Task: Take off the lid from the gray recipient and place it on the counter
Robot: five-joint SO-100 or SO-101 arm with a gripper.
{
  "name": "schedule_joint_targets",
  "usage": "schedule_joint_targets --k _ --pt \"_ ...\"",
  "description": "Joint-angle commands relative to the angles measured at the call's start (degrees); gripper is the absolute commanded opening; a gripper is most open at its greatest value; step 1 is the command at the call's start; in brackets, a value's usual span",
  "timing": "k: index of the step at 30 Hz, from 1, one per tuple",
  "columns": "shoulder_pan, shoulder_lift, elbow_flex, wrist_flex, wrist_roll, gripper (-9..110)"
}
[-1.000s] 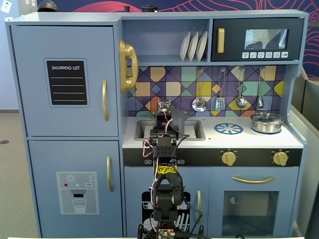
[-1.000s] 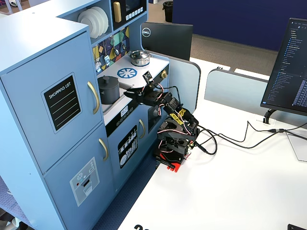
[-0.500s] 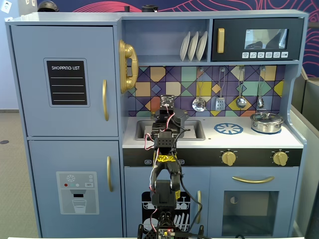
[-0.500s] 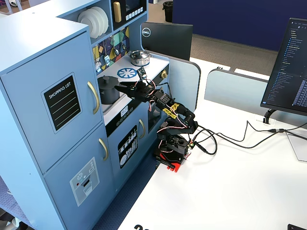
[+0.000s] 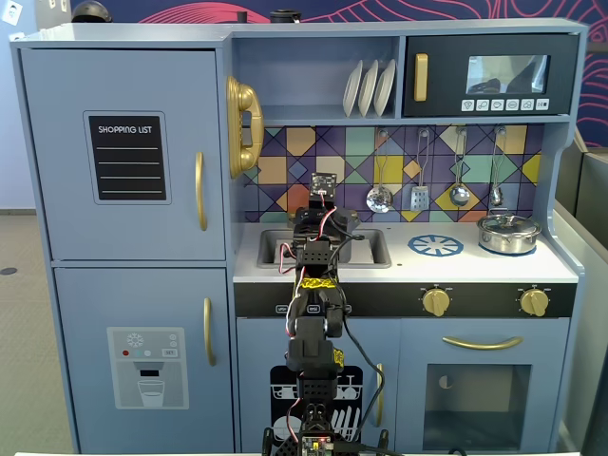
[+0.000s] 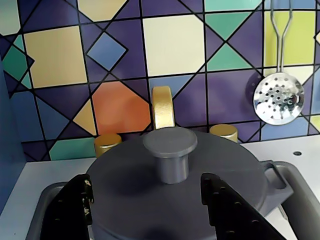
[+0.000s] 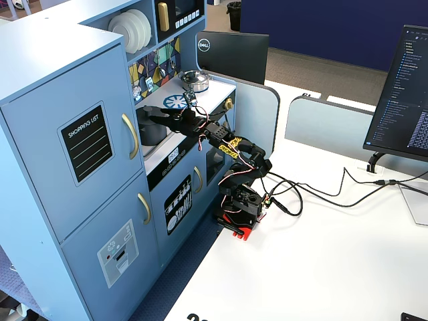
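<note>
In the wrist view the dark gray lid [image 6: 125, 185], with its central knob [image 6: 170, 150], sits on the gray recipient, whose side handle [image 6: 275, 175] shows at the right. The recipient stands in the recessed sink [image 6: 47, 200]. My gripper [image 6: 146, 180] is open just above the lid. Its two black fingers [image 6: 75, 207] stand either side of the knob, a little short of it and not touching it. In a fixed view the gripper [image 7: 148, 114] reaches over the recipient [image 7: 152, 134]. In the front fixed view the arm [image 5: 315, 285] hides the recipient. The counter [image 5: 456, 268] is pale.
A gold faucet [image 6: 162, 107] and two gold taps [image 6: 107, 145] stand behind the recipient against the tiled wall. A skimmer [image 6: 278, 97] hangs at the right. A shiny silver pot [image 5: 508, 233] stands at the counter's right, next to the blue burner print [image 5: 436, 246].
</note>
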Motion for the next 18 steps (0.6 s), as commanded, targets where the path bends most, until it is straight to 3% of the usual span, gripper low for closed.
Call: schedule_joint_targets --k 1,18 --pt "1.0 -3.0 -5.1 -2.8 -1.1 19" --pt "1.2 -18.5 -13.1 -9.9 -3.2 18"
